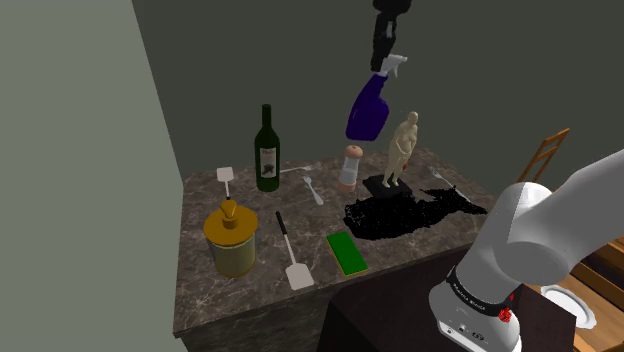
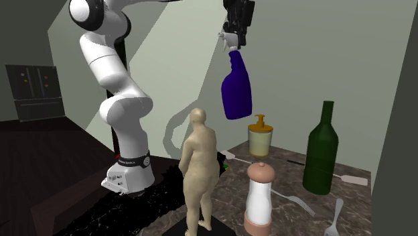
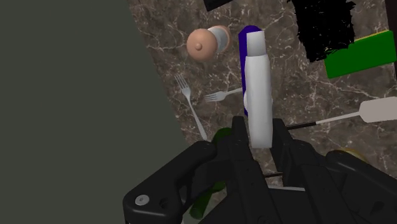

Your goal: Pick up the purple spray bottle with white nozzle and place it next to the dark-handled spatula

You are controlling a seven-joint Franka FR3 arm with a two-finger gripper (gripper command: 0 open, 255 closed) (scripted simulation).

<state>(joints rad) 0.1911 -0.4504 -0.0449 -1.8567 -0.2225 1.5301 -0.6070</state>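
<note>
The black claw (image 1: 383, 52) is high up over the dark stone counter (image 1: 205, 300). Its two fingers are closed tight around the white top of the purple spray bottle with a white nozzle (image 1: 368, 108), one finger on each side. The bottle hangs down from the claw in the air, a bit tilted, and touches nothing else. It is up above the back part of the counter, over the pink and white pepper grinder (image 1: 350, 168) and the tan statue of a person (image 1: 402, 148). The spatula with a dark handle and white blade (image 1: 290, 252) lies flat lower down, well apart from the bottle. It is between a yellow jar with a lid (image 1: 232, 240) and a flat green block (image 1: 347, 252). A tall green wine bottle (image 1: 267, 150) stands behind them.
</note>
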